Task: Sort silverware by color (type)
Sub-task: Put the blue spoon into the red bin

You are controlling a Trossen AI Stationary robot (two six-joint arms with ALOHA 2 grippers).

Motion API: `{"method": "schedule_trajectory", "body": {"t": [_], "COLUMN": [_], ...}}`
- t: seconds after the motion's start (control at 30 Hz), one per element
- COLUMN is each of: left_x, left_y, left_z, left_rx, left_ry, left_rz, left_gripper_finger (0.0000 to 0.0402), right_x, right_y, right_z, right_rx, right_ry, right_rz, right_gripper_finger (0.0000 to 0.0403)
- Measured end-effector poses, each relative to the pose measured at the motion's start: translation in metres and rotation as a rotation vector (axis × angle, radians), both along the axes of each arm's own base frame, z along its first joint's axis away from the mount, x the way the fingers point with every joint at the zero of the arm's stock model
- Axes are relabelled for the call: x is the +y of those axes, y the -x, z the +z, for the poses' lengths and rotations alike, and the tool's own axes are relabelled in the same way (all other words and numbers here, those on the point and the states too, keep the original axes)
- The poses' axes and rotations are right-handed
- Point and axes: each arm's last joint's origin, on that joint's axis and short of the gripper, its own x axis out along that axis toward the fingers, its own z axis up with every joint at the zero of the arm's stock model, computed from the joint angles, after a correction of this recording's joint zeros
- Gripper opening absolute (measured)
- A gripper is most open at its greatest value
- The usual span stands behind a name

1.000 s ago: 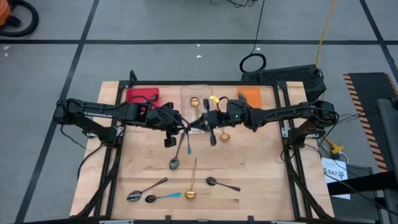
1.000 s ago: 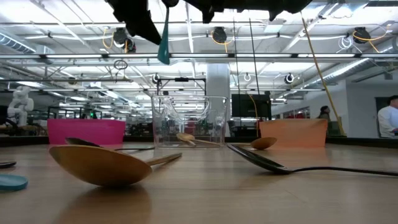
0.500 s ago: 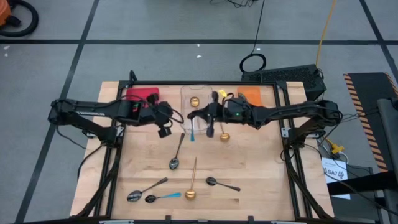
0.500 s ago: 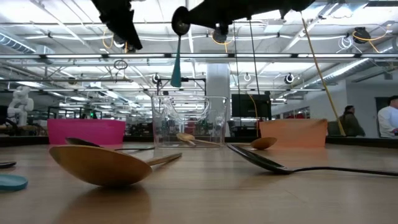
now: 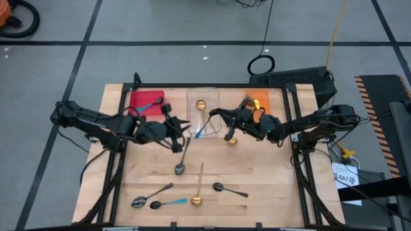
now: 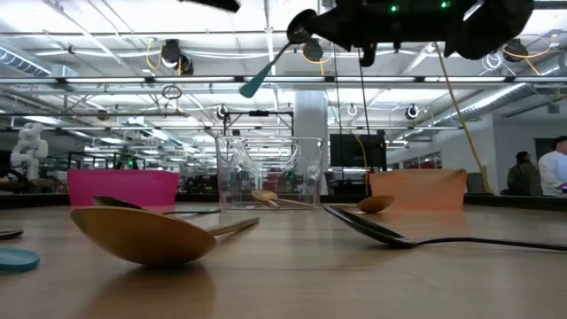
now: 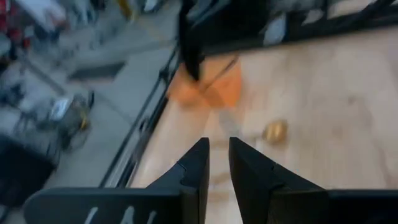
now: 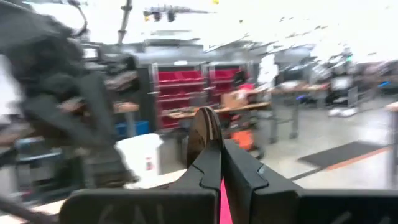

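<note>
My right gripper is shut on a blue-handled spoon held high in front of the clear container, which has a gold spoon in it. In the low view the dark bowl is up and the blue handle end slants down to the left. My left gripper hovers just left of it, open by a narrow gap with nothing between its fingers. Other spoons lie flat on the wood: a gold one, a dark one, a long gold one and a dark one. My right gripper pinches the spoon's bowl end between its two fingertips, the bowl standing edge-on in the gap. The fingers come roughly level from the table's right side. The spoon is lifted clear, tilted, with its blue handle slanting down toward the left gripper.
A red tray with a blue-handled spoon in it stands at the back left, and an orange tray at the back right. A silvery spoon and a blue-handled spoon lie near the front left edge.
My right gripper has drawn back toward the table's right edge and tipped its fingers up. The spoon has gone with it and swung from hanging straight down to slanting. My left gripper has risen out of the top of the low view and turned.
</note>
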Motion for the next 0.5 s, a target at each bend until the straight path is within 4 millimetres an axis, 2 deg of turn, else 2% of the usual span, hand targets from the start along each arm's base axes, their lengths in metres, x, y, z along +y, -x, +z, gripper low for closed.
{"method": "schedule_trajectory", "body": {"t": [0.27,0.37,0.5], "left_x": [-0.007,-0.005,0.007], "left_y": [-0.028,-0.042,-0.056], "left_z": [-0.024,-0.034,-0.037], "left_rx": [-0.040,-0.048,-0.132], "left_ry": [-0.071,-0.084,-0.078], "left_rz": [-0.022,-0.009,0.086], "left_gripper_finger": [0.0067,0.0067,0.0067], "right_x": [0.016,0.018,0.016], "right_y": [0.006,0.007,0.009], "right_z": [0.007,0.010,0.012], "right_rx": [-0.002,-0.010,-0.008], "right_ry": [0.117,0.143,0.136], "right_rz": [-0.150,-0.163,-0.249], "right_gripper_finger": [0.0001,0.0001,0.0001]}}
